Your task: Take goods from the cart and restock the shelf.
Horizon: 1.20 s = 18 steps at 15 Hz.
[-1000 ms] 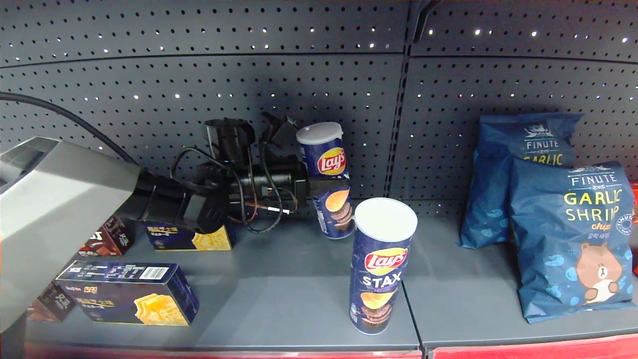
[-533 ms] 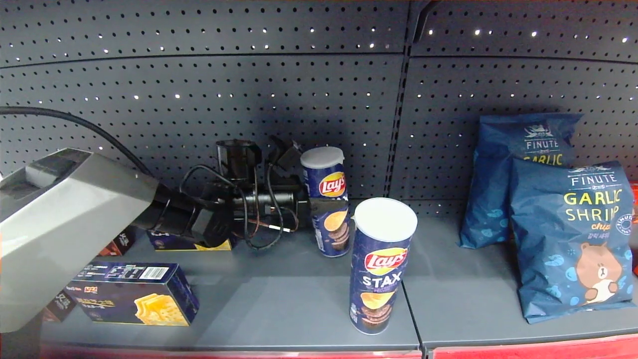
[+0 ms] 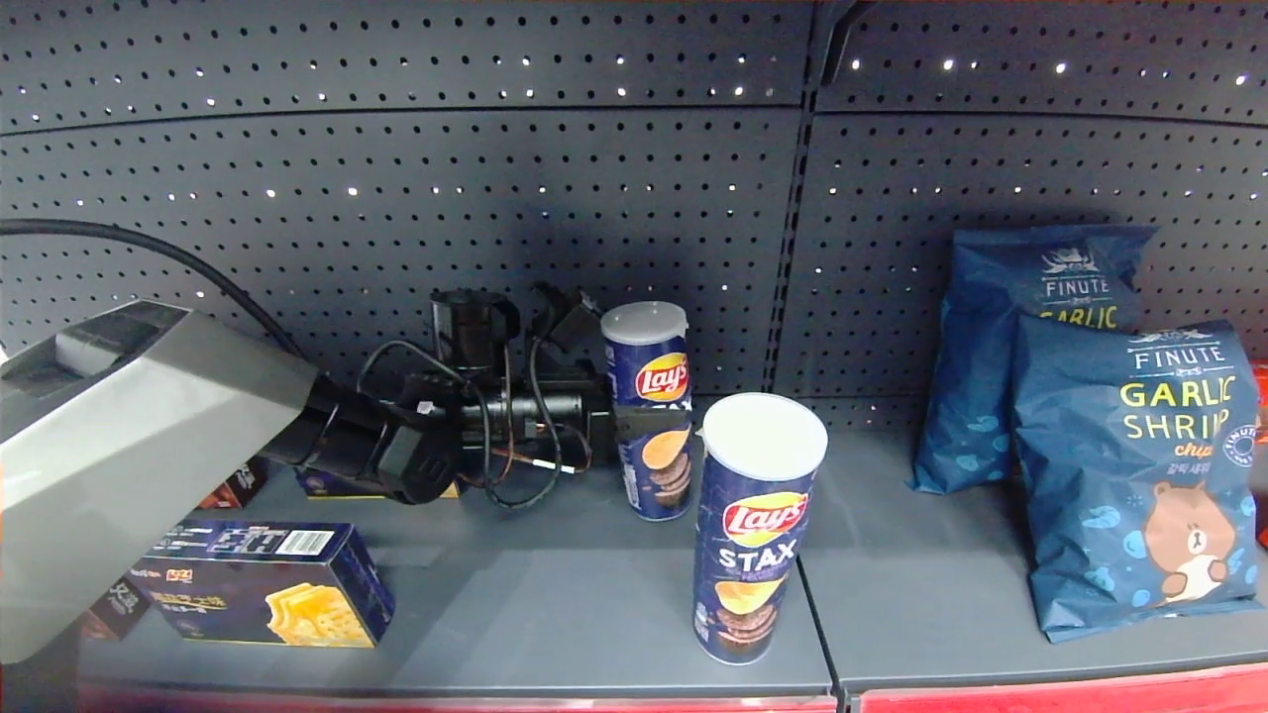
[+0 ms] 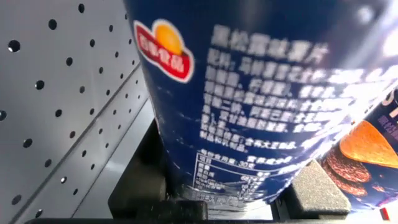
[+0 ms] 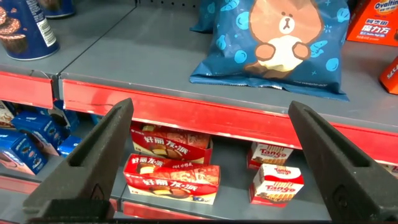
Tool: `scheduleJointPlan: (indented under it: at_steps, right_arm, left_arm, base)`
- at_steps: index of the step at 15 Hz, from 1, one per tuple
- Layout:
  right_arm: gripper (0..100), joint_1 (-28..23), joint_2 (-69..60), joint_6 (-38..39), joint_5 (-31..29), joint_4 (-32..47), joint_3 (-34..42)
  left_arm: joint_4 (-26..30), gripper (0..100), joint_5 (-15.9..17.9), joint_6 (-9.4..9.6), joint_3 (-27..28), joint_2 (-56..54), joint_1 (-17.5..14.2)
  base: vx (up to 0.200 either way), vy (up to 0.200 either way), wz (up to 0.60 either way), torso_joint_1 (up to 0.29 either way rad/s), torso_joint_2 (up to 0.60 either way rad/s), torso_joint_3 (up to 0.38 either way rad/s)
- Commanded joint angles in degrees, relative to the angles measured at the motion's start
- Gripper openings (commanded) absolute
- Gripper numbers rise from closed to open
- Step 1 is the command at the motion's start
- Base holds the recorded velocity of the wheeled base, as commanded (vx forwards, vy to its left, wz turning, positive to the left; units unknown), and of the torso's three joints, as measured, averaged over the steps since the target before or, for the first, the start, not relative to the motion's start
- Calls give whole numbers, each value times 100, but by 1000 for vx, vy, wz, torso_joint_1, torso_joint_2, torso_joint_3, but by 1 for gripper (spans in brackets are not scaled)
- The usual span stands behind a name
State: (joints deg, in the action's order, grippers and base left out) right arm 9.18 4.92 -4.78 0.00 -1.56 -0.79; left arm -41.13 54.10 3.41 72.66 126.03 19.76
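Head view, shelf point(image 3: 555, 594): grey; carries two tall blue cans, boxes at its left and snack bags at its right.
Held can point(image 3: 649, 361): upright at the back, close to the pegboard wall point(image 3: 495, 178), lid on; the left end effector point(image 3: 649, 421) pinches it about mid-height.
Held can's base: at shelf level; contact cannot be told.
Front can point(image 3: 758, 525): upright near the shelf's front edge, white lid on, just beside the held can, apart from the end effector.
Can contents: hidden under the lids.
Left wrist view: the held can's label sits between dark pads point(image 4: 317, 190).
Right end effector point(image 5: 210, 109): fingers spread wide, holding nothing, before the shelf's red front strip.
Snack bags point(image 3: 1134, 475): two, sealed, one half hidden behind the other.
Cracker box point(image 3: 263, 584): lying flat at the front left.
Small boxes point(image 3: 233, 487): mostly hidden behind the left arm.
Lower shelf point(image 5: 233, 183): holds red boxes point(image 5: 171, 180), partly cut off.
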Motion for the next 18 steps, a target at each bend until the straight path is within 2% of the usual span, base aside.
scheduleJointPlan:
  at_steps: [1, 5, 9, 12, 18]
  right_arm:
    - [100, 5, 8, -6, 0, -2, 0]
    - [100, 5, 0, 3, 0, -2, 0]
    - [100, 5, 8, 3, 0, -2, 0]
    - [100, 5, 0, 3, 0, -2, 0]
    - [100, 5, 8, 3, 0, -2, 0]
  left_arm:
    - [-9, 0, 4, 1, 135, 18, -7]
    - [44, 0, 21, -7, 486, 89, 10]
    - [35, 0, 39, 10, 530, 159, 37]
    - [17, 0, 259, 19, 522, 177, 37]
    - [0, 0, 549, 256, 565, 238, 37]
  base:
    - [0, 0, 0, 0, 0, 0]
    - [0, 0, 0, 0, 0, 0]
    - [0, 0, 0, 0, 0, 0]
    - [0, 0, 0, 0, 0, 0]
    - [0, 0, 0, 0, 0, 0]
